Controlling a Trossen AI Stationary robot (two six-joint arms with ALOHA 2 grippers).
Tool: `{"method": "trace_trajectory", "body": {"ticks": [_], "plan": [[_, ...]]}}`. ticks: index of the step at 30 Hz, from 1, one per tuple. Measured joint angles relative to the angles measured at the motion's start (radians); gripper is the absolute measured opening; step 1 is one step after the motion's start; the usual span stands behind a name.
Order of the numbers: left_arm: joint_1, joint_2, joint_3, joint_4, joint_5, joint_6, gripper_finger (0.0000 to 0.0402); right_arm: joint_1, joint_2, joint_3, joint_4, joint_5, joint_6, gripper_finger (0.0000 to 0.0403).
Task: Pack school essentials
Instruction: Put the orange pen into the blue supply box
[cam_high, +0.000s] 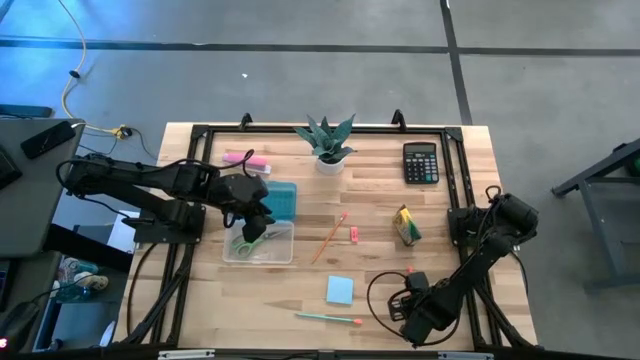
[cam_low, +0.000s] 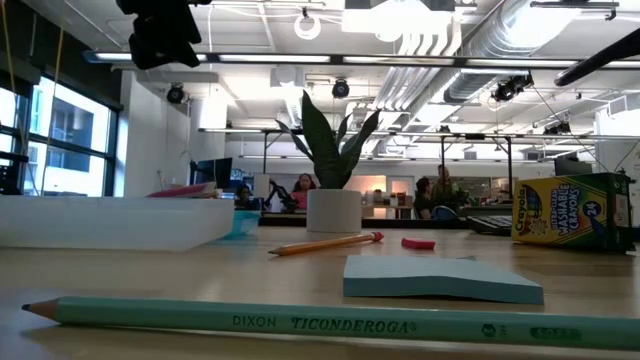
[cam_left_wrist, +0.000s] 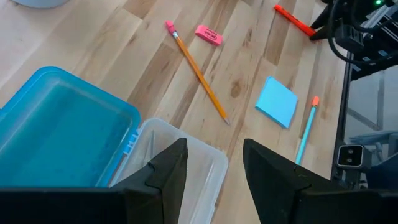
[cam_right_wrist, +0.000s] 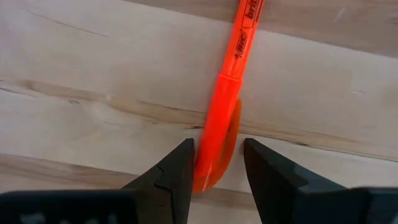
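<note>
My left gripper hovers open over the clear box, whose blue lid lies flipped back; green-handled scissors lie inside. My right gripper is down at the table's near right, closing on the red pen. Flat on the wood lie the orange pencil, pink eraser, blue sticky-note pad and teal pencil. The crayon box is nearer the right side. My right gripper is closing to pinch the red pen at its clip end between the two fingers. It comes from above, pointing down, with the fingers across the pen. The pen lies flat on the table, its barrel running away from the fingers.
A potted plant, a black calculator and a long pink bar sit along the far edge. A black frame rail borders the table. A loop of black cable lies by my right arm.
</note>
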Motion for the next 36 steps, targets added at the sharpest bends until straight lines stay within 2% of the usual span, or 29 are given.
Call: {"method": "trace_trajectory", "body": {"ticks": [9,18,22,25,29,36], "plan": [[0.0,0.0,0.0,-0.008,-0.001,0.025,0.0145,-0.015,0.002,-0.001,0.01,-0.015,-0.037,0.0027],[0.0,0.0,0.0,-0.01,0.009,0.067,0.0145,-0.019,-0.042,-0.006,0.034,0.021,-0.054,0.0029],[0.0,0.0,0.0,-0.015,0.069,0.14,0.0145,-0.023,-0.084,-0.005,0.077,0.12,-0.083,0.0028],[0.0,0.0,0.0,-0.029,0.111,0.173,0.0145,-0.039,-0.096,-0.005,0.162,0.194,-0.148,0.0027],[0.0,0.0,0.0,-0.091,0.111,0.199,0.0145,-0.093,-0.112,-0.002,0.282,0.281,-0.243,0.0028],[0.0,-0.027,0.039,-0.256,0.018,0.265,0.0145,-0.247,-0.114,-0.003,0.49,0.3,-0.512,0.0028]]}}
